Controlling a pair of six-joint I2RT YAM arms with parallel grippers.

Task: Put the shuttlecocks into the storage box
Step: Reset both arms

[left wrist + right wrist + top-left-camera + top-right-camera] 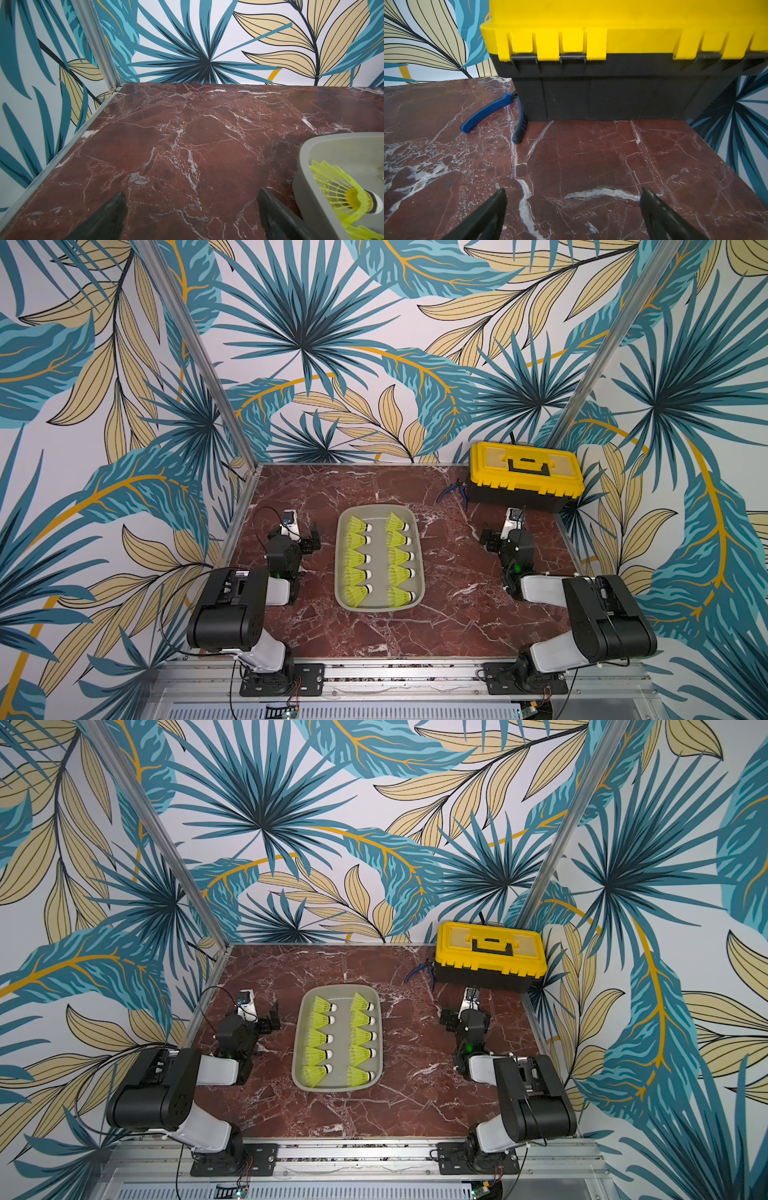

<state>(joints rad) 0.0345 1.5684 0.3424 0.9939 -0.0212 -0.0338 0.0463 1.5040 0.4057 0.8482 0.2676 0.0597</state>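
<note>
On the marble table (374, 635) a yellow-lidded black toolbox (525, 479) stands with blue-handled pliers (488, 111) just beside it.

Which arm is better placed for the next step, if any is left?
Left, marginally. All ten shuttlecocks already lie in the storage box; both grippers stand open and empty. The wrist view of the left gripper catches the box's corner, while the right gripper faces the yellow toolbox.

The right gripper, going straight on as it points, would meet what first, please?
Probably the toolbox, at its black base: the open right gripper faces it across the table; pliers lie aside.
</note>
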